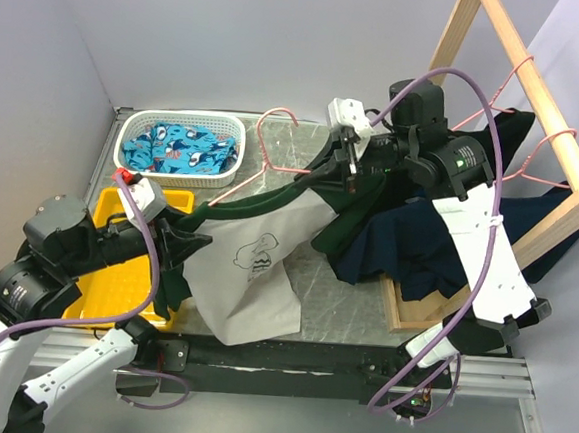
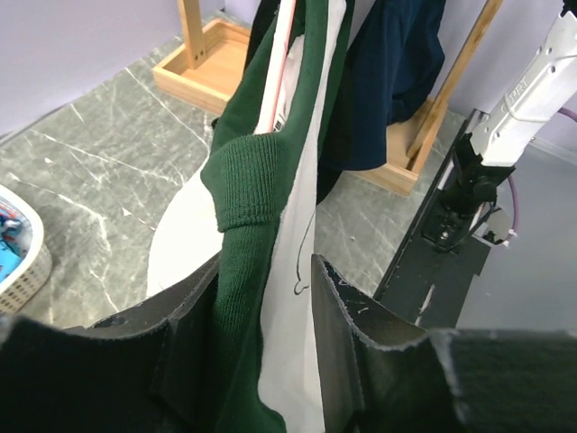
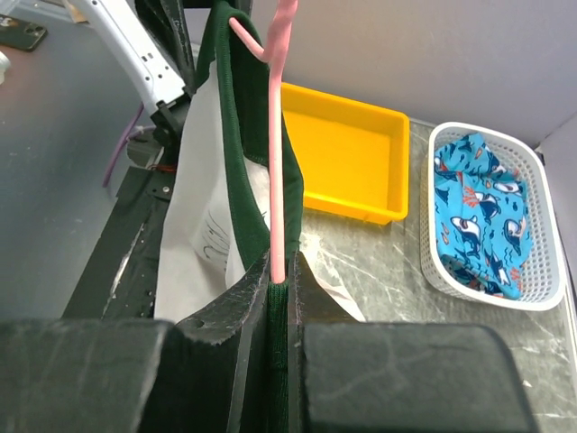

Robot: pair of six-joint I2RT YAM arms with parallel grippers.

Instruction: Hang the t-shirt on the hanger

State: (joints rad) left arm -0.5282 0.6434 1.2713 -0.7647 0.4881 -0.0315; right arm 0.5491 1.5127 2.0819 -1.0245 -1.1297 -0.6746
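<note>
The right gripper (image 3: 278, 281) pinches a thin pink wire hanger (image 3: 278, 135) inside the off-white, green-sleeved t-shirt (image 1: 255, 274), which stretches between both arms. The left gripper (image 2: 266, 311), half-open, straddles the shirt's green cloth; whether it grips is unclear.

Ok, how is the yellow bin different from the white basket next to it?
The yellow bin has solid walls, the white basket slotted ones. The basket holds a blue patterned cloth; the bin shows nothing inside. The bin has square corners, the basket rounded ones. Both are open-topped, on the table.
</note>
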